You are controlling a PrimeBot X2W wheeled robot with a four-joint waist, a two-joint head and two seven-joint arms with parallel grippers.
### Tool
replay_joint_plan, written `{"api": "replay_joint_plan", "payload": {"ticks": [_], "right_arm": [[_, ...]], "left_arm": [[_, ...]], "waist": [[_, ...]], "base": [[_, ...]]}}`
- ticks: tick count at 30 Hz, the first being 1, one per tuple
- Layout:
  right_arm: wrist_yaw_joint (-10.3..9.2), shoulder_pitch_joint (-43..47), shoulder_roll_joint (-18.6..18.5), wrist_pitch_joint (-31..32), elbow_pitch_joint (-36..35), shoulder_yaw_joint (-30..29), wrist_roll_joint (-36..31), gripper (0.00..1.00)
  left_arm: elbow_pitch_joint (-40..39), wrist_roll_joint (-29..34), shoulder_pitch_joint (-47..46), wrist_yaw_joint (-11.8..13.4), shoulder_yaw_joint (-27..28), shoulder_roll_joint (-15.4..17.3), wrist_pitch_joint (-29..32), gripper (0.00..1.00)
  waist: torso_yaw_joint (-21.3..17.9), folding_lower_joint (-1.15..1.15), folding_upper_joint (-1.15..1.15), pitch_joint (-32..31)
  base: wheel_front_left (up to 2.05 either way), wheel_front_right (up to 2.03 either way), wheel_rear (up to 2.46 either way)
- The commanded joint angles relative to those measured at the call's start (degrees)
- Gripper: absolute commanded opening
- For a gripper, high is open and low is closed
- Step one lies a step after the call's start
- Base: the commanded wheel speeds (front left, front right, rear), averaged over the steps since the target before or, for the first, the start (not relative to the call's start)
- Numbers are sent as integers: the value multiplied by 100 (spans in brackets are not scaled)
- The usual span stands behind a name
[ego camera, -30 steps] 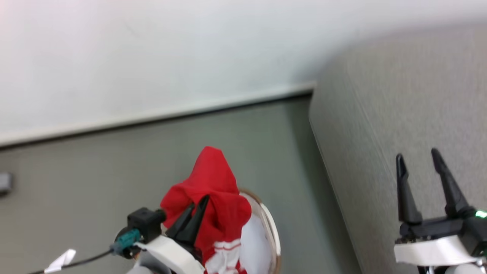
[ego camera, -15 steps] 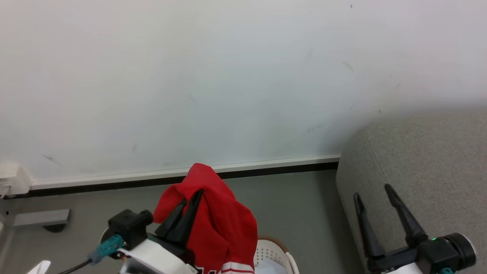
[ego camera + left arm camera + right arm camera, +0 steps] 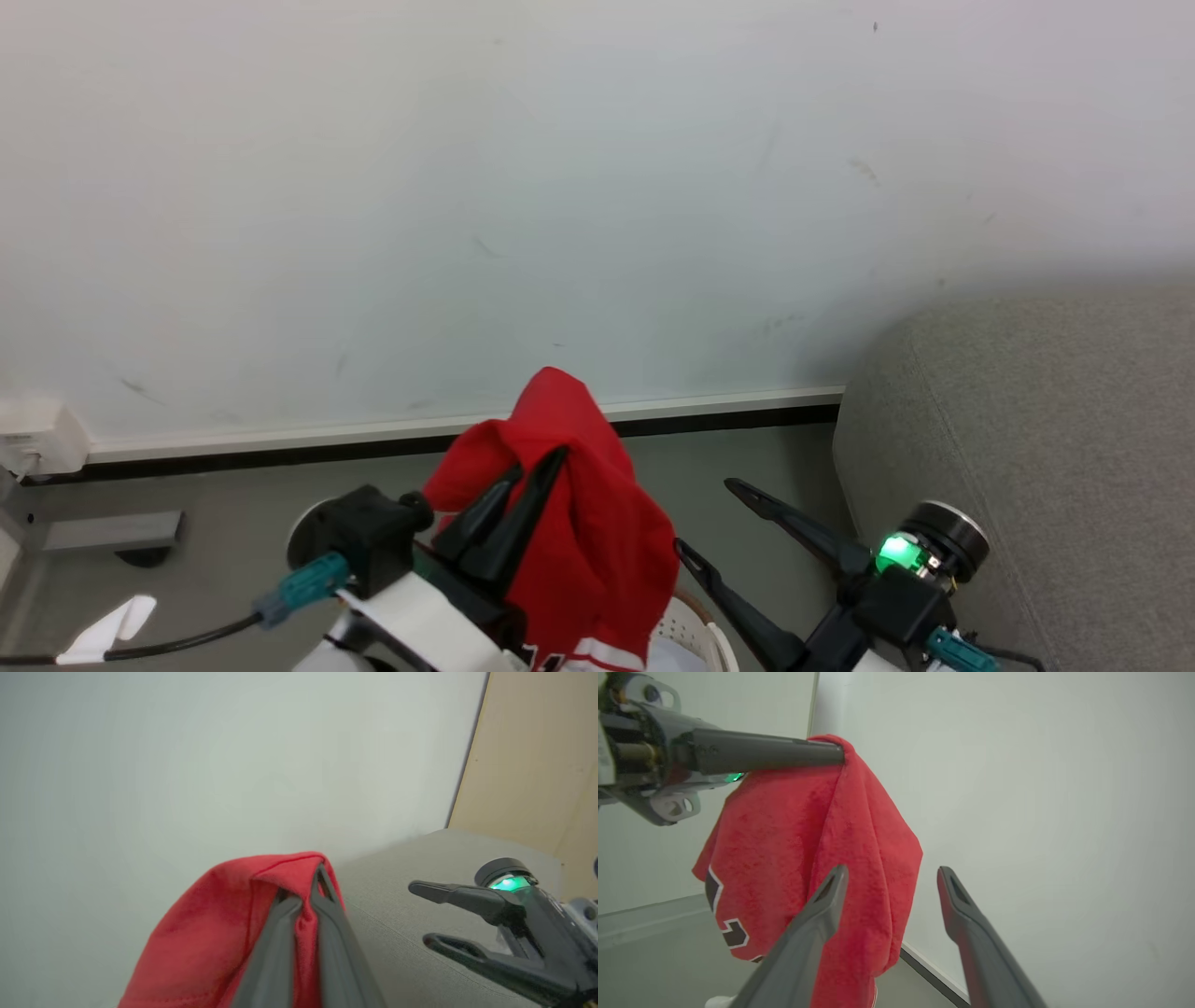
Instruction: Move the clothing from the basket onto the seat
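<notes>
The left pincer is clamped shut on a fold of the clothing, a red garment that hangs from its fingertips above the basket. A bit of the basket's white wall shows just beside the lower cloth. The right pincer stands wide open and holds nothing, its fingers pointing toward the hanging cloth. The seat lies to the robot's right, apart from the garment.

The step in hand looks like the right pincer reaching in to grip the cloth too, above the basket. For the later carry to the seat, the left arm should lift until the trailing hem (cut off at the bottom of the head view, so its clearance cannot be told) is free of the basket rim before swinging right; otherwise the cloth may snag and drag the basket. The carry should end well over the grey cushion, not at its rounded edge, since soft fabric let go there would likely slide to the floor. The right pincer should take hold of the cloth before the carry. Release is best once most of the cloth rests on the seat.
</notes>
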Motion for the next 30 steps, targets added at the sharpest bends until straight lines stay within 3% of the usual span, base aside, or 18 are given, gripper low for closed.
{"api": "replay_joint_plan", "payload": {"ticks": [1,9,14,15,16,17,22,23,24,25,26,30], "right_arm": [[-12,-378,-133,-14,93,318,159,100],[-12,-1313,-132,-14,528,1344,589,100],[-12,-1483,-27,-14,727,1573,928,100],[-12,-1509,-11,-14,769,1611,1017,45],[-12,-1529,7,-14,807,1656,1160,16],[-12,-1556,13,-14,820,1697,1244,0],[-12,-1592,19,-16,784,1627,1540,0],[-12,-1577,6,-16,777,1587,1560,0],[-12,-1557,-9,-16,766,1527,1576,0],[-12,-1531,-26,-16,761,1461,1581,0],[-12,-1499,-50,-16,772,1413,1577,0],[-15,-1419,-141,-16,766,1213,1485,0]], "left_arm": [[-71,67,-127,-71,-108,-49,49,0],[-157,87,-288,-266,-534,-327,148,0],[-134,-8,-272,-358,-726,-439,181,0],[-114,-11,-265,-367,-744,-445,175,0],[-91,-9,-257,-369,-761,-444,165,0],[-75,-15,-246,-368,-768,-447,156,0],[22,-25,-191,-310,-729,-395,93,0],[44,0,-186,-283,-708,-385,79,13],[72,53,-184,-236,-686,-360,55,38],[109,95,-172,-173,-656,-342,53,80],[137,132,-156,-127,-644,-328,52,100],[236,202,-134,-34,-606,-300,-22,100]], "waist": [[16,1,0,19],[50,1,0,32],[81,1,0,16],[86,1,0,15],[89,1,0,17],[91,1,0,19],[70,1,0,43],[58,1,0,51],[42,1,0,58],[22,1,0,66],[1,1,0,74],[-114,1,0,120]], "base": [[0,0,0],[0,0,0],[0,0,0],[0,0,0],[0,0,0],[0,0,0],[0,0,0],[0,0,0],[0,0,0],[0,0,0],[0,0,0],[0,0,0]]}}
